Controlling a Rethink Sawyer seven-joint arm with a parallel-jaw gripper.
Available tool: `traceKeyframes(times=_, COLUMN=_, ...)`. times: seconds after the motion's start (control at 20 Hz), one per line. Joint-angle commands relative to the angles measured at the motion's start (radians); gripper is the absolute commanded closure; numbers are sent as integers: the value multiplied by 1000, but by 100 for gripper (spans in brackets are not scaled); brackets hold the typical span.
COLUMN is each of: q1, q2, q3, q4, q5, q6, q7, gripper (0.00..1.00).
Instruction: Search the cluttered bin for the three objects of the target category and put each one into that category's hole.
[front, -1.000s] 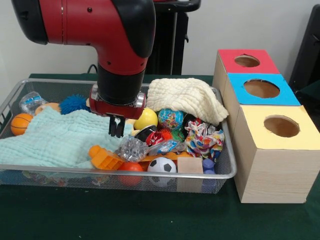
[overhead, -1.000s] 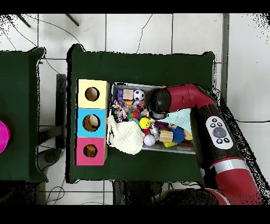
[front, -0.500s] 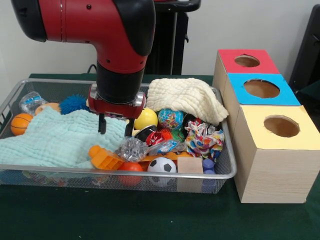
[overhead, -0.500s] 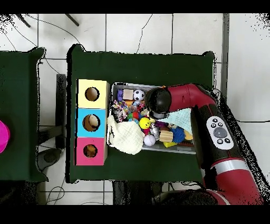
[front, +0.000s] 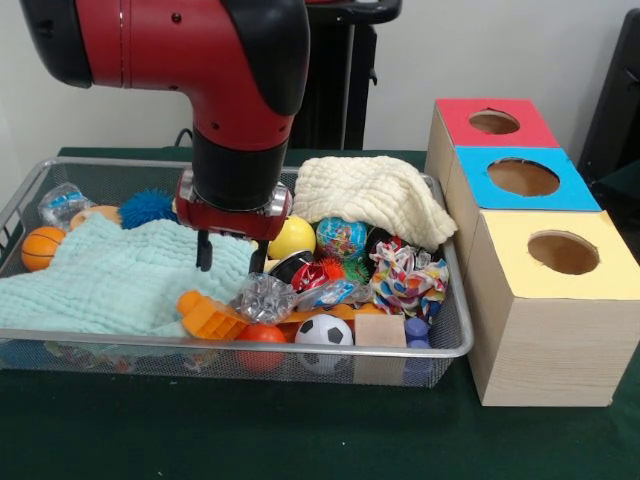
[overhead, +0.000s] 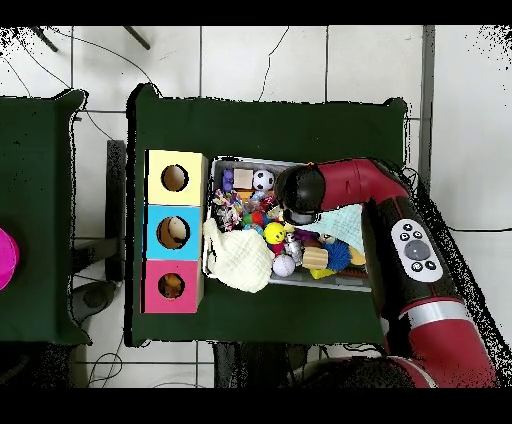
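Wire bin (front: 452, 345), search step: hand (front: 232, 260) spread open, empty, over mint cloth (front: 110, 275).
Balls lie crowded at bin centre beside yellow ball (front: 292, 238); next move likely calls for lowering onto the mint cloth, then closing on it.

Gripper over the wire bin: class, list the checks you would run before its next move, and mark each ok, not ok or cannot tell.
1. Gripper open: ok.
2. Nothing held between its fingers: ok.
3. Gripper inside the wire bin, at the edge of the mint cloth: ok.
4. Target category known from the pictures: cannot tell.
5. Holes in the red box, blue box and yellow box unblocked: ok.
6. Items beneath the cream cloth visible: not ok.
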Motion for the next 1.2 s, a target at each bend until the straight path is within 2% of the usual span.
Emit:
traceKeyframes(times=0.05, q1=13, q2=39, q3=-21, q4=-31, q5=-123, q6=62, q7=-327, gripper=0)
traceKeyframes(times=0.4, q1=18, q2=64, q3=-42, q4=-45, q5=-159, q6=65, q7=-303, gripper=0)
traceKeyframes(times=0.45, q1=20, q2=62, q3=-46, q4=-43, q5=-170, q6=61, q7=-298, gripper=100)
traceKeyframes(times=0.6, q1=30, q2=69, q3=-63, q4=-43, q5=-199, q6=42, q7=-277, gripper=100)
traceKeyframes(times=0.7, q1=32, q2=89, q3=-62, q4=-64, q5=-197, q6=56, q7=-279, gripper=100)
traceKeyframes(times=1.2, q1=36, q2=63, q3=-54, q4=-56, q5=-171, q6=101, q7=-289, gripper=100)
